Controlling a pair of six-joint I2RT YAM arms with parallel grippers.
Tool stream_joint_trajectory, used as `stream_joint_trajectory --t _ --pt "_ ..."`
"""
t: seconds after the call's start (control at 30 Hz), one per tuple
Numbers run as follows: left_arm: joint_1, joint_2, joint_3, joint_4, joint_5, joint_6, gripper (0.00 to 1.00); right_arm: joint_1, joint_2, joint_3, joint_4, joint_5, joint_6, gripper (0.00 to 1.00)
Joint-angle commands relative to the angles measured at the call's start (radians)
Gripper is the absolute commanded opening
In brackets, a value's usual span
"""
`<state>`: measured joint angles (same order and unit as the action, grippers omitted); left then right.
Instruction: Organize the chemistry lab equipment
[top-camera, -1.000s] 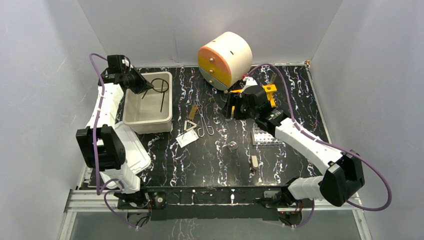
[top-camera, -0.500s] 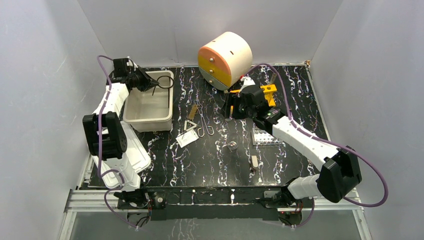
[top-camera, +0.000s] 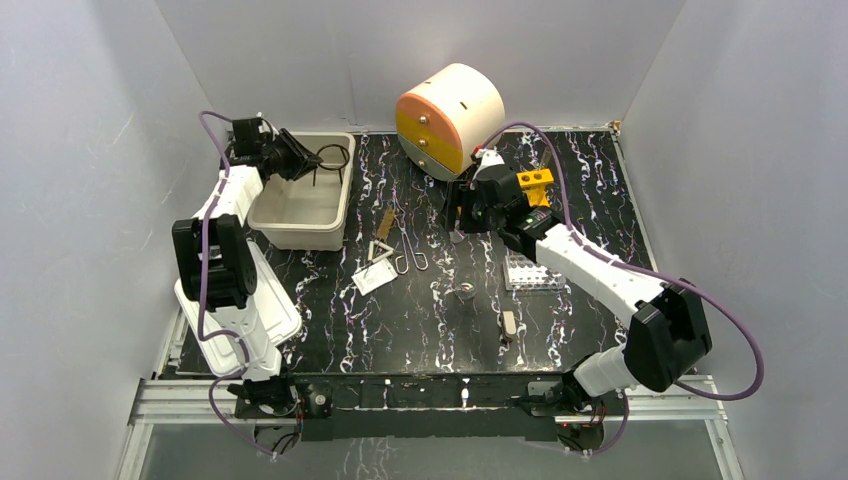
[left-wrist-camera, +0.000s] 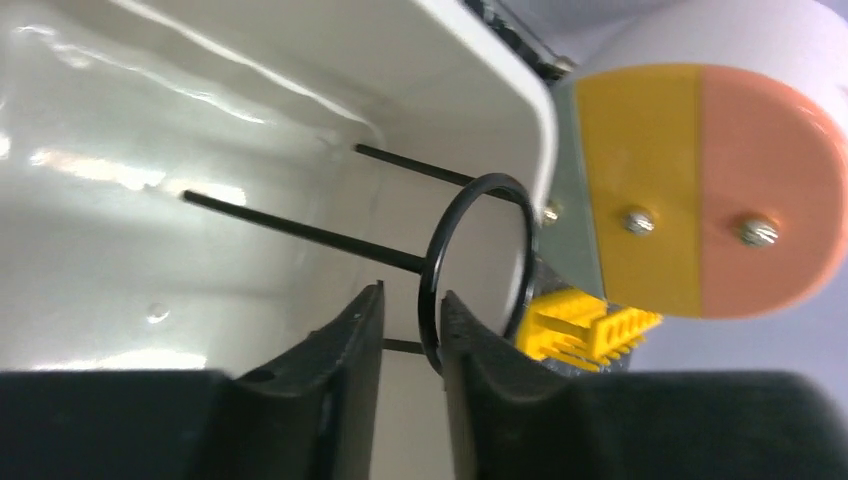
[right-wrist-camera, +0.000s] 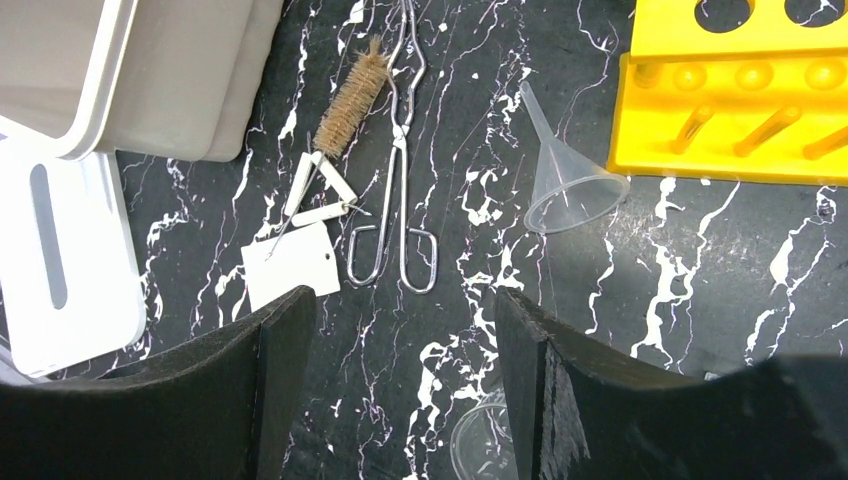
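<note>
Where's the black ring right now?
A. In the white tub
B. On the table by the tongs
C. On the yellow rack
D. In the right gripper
A: the ring sits with its legs down inside the tub, right at the left gripper.

Desk inventory, by count:
- black metal ring with three legs: 1
- white rectangular plastic tub (top-camera: 296, 239): 1
- flat white lid (right-wrist-camera: 100, 270): 1
- round cream-and-orange drawer unit (top-camera: 470, 100): 1
- metal triangle (right-wrist-camera: 318, 192): 1
- thin metal tongs (right-wrist-camera: 399, 180): 1 pair
- white square pad (right-wrist-camera: 290, 265): 1
- clear plastic funnel (right-wrist-camera: 575, 195): 1
- brown bristle brush (right-wrist-camera: 352, 95): 1
- yellow test-tube rack (right-wrist-camera: 740, 90): 1
- clear glass beaker (top-camera: 465, 293): 1
- clear ridged rack (top-camera: 530, 272): 1
- small pale oblong item (top-camera: 509, 322), kind unclear: 1
</note>
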<state>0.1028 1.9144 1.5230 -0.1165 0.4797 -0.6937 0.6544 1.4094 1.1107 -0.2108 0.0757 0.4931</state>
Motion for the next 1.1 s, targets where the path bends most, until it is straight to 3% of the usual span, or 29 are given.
stream_joint_trajectory --t 0.0,0.27,0.43,0.6,0.9,1.0,1.07 --pt "0.0 -0.01 0.034 -0.159 -0.168 0.11 0.32 -0.004 0.011 0.068 0.033 0.011 -0.01 0.74" --pt "0.0 -0.064 0.084 -0.276 -0.201 0.161 0.69 -0.005 0.052 0.11 0.034 -0.038 -0.019 0.73" --pt "-0.002 -0.107 0.142 -0.315 -0.204 0.168 0.83 -0.005 0.036 0.106 0.021 -0.039 -0.029 0.73" --pt "-0.077 -0.231 0.136 -0.345 -0.266 0.249 0.89 -0.005 0.033 0.116 -0.009 -0.037 -0.056 0.73" --pt "-0.464 -0.403 0.03 -0.408 -0.506 0.374 0.91 -0.005 0.102 0.209 -0.14 0.052 -0.067 0.72" --pt "-0.555 -0.417 -0.013 -0.453 -0.584 0.354 0.88 -0.009 0.123 0.224 -0.175 0.076 -0.042 0.66" --pt "-0.597 -0.408 -0.038 -0.482 -0.626 0.336 0.8 -0.014 0.131 0.219 -0.192 0.083 -0.007 0.55"
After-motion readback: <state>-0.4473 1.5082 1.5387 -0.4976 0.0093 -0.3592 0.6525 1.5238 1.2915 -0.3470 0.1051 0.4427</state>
